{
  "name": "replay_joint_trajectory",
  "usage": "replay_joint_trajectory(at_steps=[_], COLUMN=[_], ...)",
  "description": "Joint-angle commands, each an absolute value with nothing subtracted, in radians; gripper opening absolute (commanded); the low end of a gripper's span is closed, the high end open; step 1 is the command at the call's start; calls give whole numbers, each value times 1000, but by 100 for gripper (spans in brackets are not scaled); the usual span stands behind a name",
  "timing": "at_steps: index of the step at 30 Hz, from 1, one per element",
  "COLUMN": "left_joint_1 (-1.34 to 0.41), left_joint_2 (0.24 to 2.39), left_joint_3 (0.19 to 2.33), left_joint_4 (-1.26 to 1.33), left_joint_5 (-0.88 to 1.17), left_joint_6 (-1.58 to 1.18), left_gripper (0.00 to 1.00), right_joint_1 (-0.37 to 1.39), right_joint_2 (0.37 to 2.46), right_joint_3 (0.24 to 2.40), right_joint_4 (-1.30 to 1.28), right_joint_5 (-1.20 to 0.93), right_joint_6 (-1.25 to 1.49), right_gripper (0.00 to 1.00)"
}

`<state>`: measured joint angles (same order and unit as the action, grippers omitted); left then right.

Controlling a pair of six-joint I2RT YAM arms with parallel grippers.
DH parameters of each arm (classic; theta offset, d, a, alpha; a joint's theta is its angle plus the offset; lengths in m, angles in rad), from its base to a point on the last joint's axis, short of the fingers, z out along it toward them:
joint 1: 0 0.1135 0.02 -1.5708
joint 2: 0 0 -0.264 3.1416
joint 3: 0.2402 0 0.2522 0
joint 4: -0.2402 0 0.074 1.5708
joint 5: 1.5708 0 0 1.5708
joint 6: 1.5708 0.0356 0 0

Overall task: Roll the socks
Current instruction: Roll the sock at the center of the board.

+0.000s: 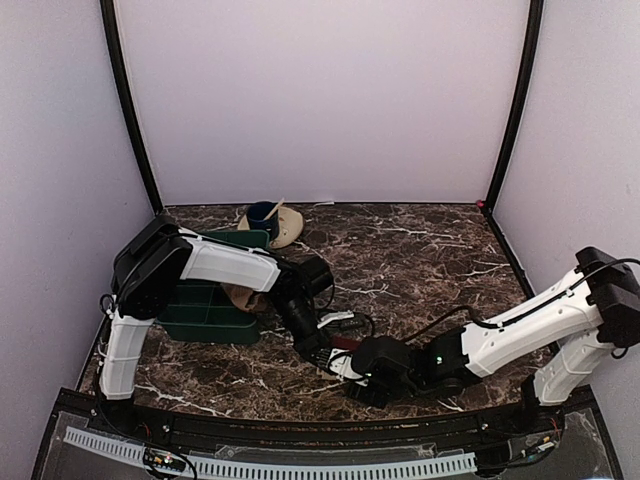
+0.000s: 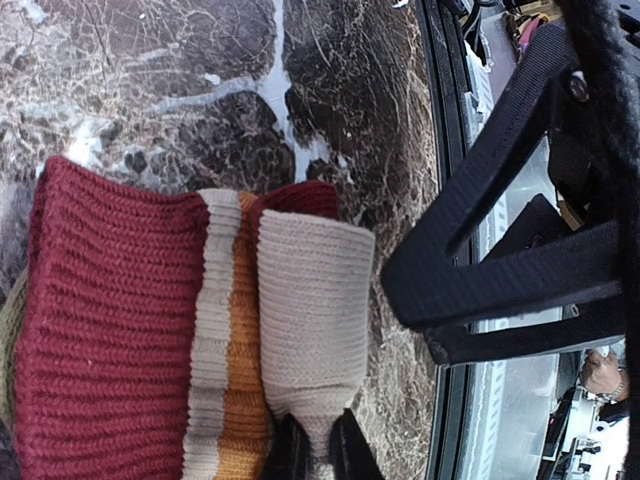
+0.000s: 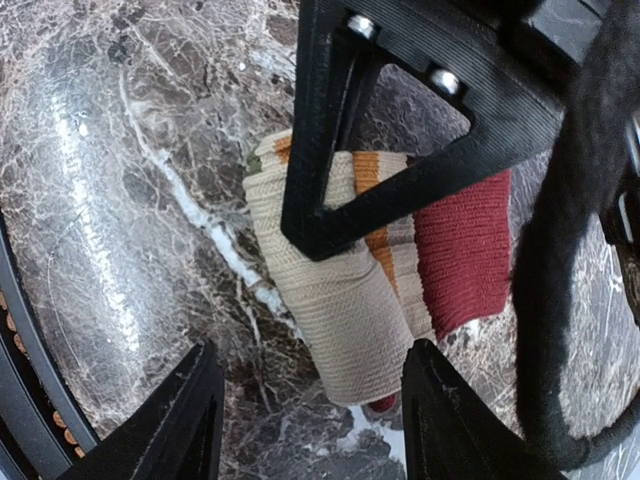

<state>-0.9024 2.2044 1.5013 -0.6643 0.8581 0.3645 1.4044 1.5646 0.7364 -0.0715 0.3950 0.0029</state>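
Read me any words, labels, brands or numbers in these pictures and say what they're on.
No readable text anywhere.
The socks, marble table, green bin and blue cup show no lettering.
The clutter beyond the table edge in the left wrist view is too blurred to read.

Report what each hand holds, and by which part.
The left hand pinches the socks by the tan ribbed end, away from the red cuff. The right hand is open, holding nothing.
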Motion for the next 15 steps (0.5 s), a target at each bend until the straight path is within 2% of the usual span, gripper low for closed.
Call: replay_joint_trajectory(at_steps=[1, 15], left_joint_1=[-900, -894], left_joint_2=[2239, 2250], left_joint_3=[1498, 1505], left_joint_4=[-724, -731], left_joint_5=[825, 833], left_joint_6=[387, 389], left_gripper=[0, 0], right_joint_1=[1371, 1302], right_joint_2=[1576, 1644], right_joint_3=[763, 798], right_joint_4=[-61, -107], right_joint_5=[359, 222], right_joint_6=[-62, -129], right_gripper=[56, 52])
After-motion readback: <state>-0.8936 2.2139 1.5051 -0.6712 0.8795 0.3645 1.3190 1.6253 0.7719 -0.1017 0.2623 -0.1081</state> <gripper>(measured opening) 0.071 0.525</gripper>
